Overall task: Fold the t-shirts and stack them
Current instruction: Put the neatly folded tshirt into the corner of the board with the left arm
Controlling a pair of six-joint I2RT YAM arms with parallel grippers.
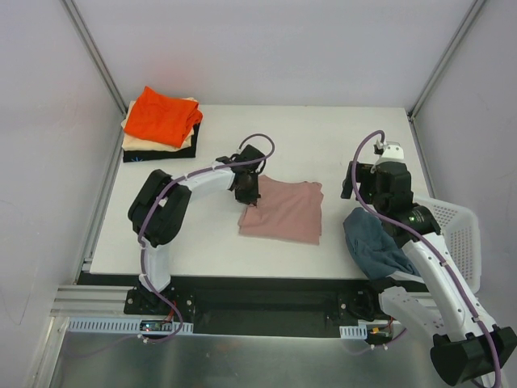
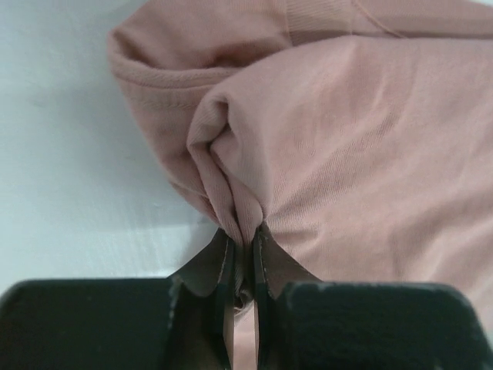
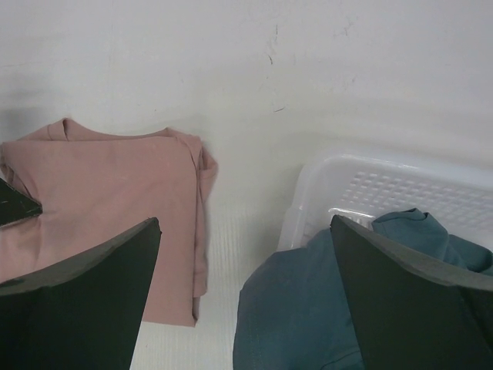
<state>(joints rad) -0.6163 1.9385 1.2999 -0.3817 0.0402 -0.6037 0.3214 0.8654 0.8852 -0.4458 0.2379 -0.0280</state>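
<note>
At the far left corner of the white table [image 1: 194, 242] we see the finished pile, a bright orange cloth t-shirt [image 1: 161, 115] on top of cream and black ones. Moving right, the left gripper [image 2: 245, 245] is clamped on a bunched pinch of the left edge of the dusty pink folded t-shirt [image 1: 284, 212], which lies flat at mid-table. We judge the step in hand to be a short shift of this shirt across the table. The next move calls for a drag to the left, flat along the table and gentle enough that the layers do not fall open from a single pinch. The pink bundle is nearly square, its slightly longer axis running left to right, and its ribbed neck band seems to face the far edge. Further right, the right gripper [image 3: 245, 223] hovers with jaws wide apart, holding nothing, above a slate blue t-shirt [image 1: 376, 244] that spills from the white plastic mesh basket [image 1: 459, 230].
</note>
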